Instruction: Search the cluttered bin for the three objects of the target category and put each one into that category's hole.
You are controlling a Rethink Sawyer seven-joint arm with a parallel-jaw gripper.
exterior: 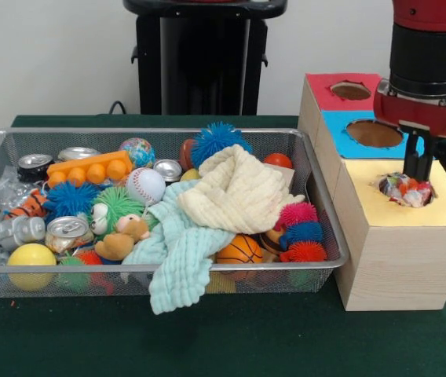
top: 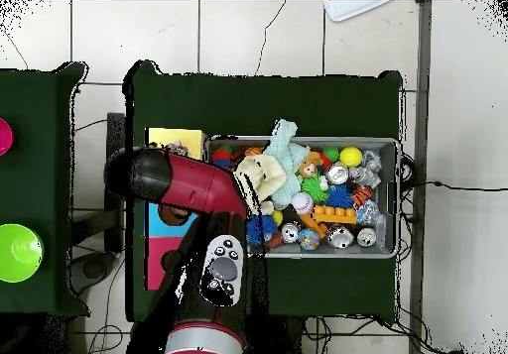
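The wire mesh bin (exterior: pixel 327 236) stands on the green table, full of toys, balls and cans; it also shows in the overhead view (top: pixel 398 196). The yellow-topped box (exterior: pixel 443 206) stands to its right. A spotted cloth piece (exterior: pixel 406 191) sits bunched in that box's round hole and sticks up a little above the top. My gripper (exterior: pixel 419 169) hangs straight above the hole's right side, its tip at the cloth. No other spotted cloth shows in the bin. In the overhead view my arm (top: pixel 184 186) covers part of the hole, and only a strip of the yellow top (top: pixel 174 137) shows.
A large cream cloth (exterior: pixel 235 192) lies over a mint cloth (exterior: pixel 180 251) that hangs over the bin's front rim. The blue-topped hole (exterior: pixel 374 133) and the red-topped hole (exterior: pixel 351 90) lie behind the yellow box. The robot's pedestal (exterior: pixel 199 55) stands behind the bin.
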